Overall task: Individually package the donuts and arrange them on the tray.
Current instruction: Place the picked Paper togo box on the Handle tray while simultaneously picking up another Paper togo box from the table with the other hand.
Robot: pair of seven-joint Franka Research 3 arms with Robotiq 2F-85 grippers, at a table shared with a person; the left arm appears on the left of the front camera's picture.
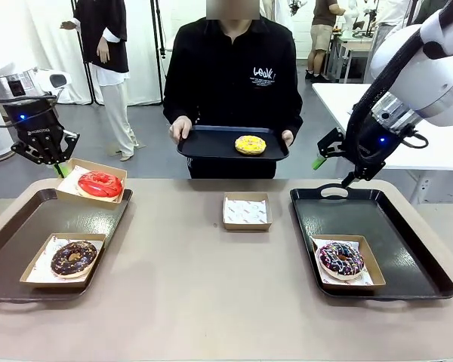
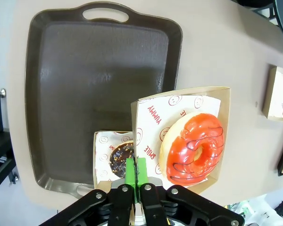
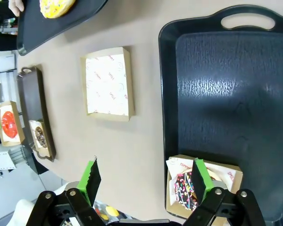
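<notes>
A tan table [image 1: 211, 302] is carrying two trays, a brown tray [image 1: 30, 226] on the left and a black tray [image 1: 408, 226] on the right. A person at the far side is holding a third, dark tray [image 1: 211, 143] in both hands [image 1: 180, 130], with the yellow donut [image 1: 250, 145] lying on it.

The left gripper [image 1: 59, 169] is pinching, fingers together, the edge of a paper-lined carton [image 2: 151, 113] and holding it over the brown tray's far right corner. The red donut [image 2: 194, 148] is sitting inside this carton.

A second carton [image 1: 38, 268] is resting at the near end of the brown tray, holding the chocolate-glazed donut [image 1: 74, 258].

On the black tray's near end, another carton [image 1: 371, 264] is cradling the sprinkled donut [image 1: 341, 259].

An empty carton [image 1: 247, 211] lined with printed paper is sitting on the table between the two trays.

The right gripper [image 1: 334, 172] is hovering above the black tray's far left corner, its jaws standing wide apart and holding nothing; in the right wrist view the sprinkled donut is lying below the green pads [image 3: 202, 174].
</notes>
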